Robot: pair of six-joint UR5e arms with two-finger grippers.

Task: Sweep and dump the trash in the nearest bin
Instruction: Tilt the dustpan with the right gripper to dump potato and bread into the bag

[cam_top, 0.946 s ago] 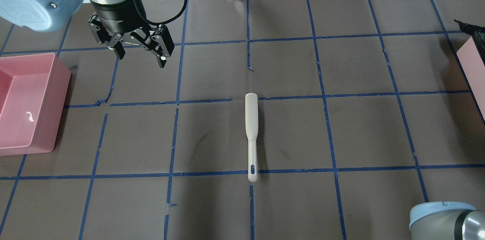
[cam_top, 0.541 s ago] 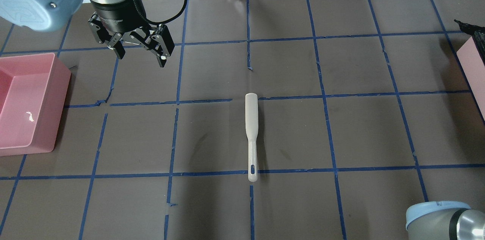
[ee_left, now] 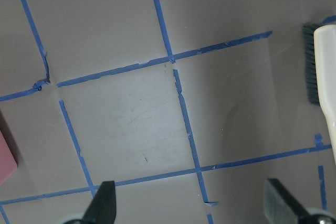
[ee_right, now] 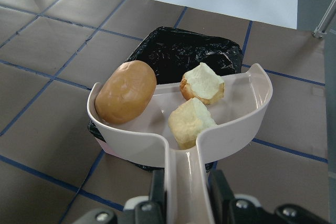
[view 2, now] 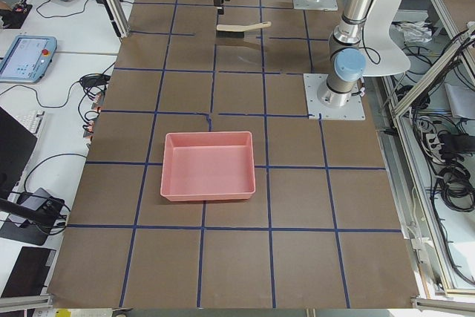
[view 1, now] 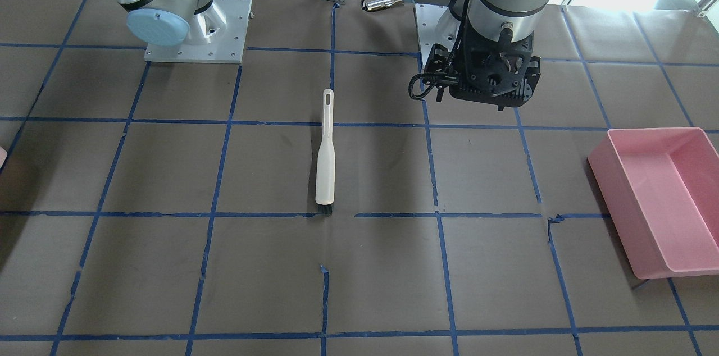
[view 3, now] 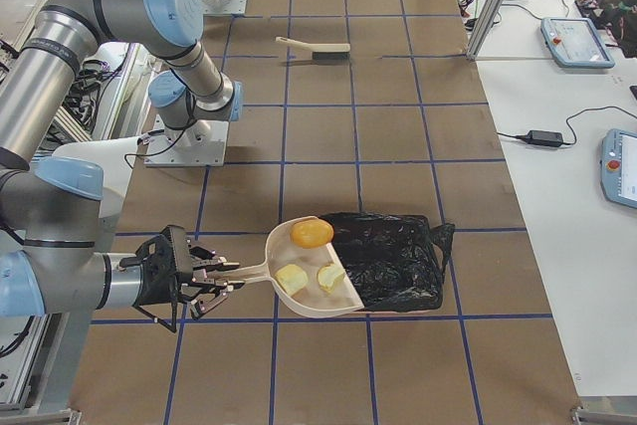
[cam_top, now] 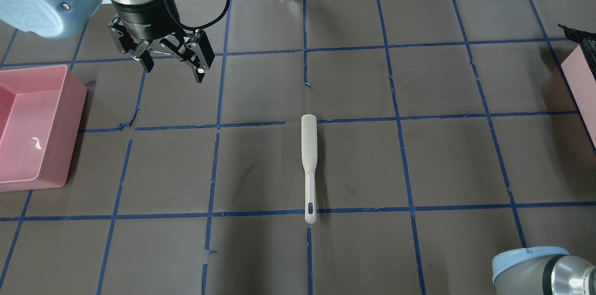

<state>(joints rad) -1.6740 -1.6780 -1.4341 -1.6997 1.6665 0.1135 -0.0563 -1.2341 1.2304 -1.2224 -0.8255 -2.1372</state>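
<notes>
Pink bin (cam_top: 72, 123) near left tool (cam_top: 174, 73), open, empty | brush (cam_top: 308, 155) mid-table | right tool (ee_right: 186, 184) clamps dustpan (ee_right: 131, 145) over black-lined bin (ee_right: 189, 51)

Brown table (cam_top: 442, 160) gridded with blue tape (cam_top: 163, 215); white bench (view 3: 567, 206) alongside; bright even light

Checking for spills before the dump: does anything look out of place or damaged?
Nothing spilled: the potato-shaped piece and both pale chunks sit inside the dustpan, gripped by the right end effector at the bag-lined bin. The only flaw is the blue tape, torn in places.
</notes>
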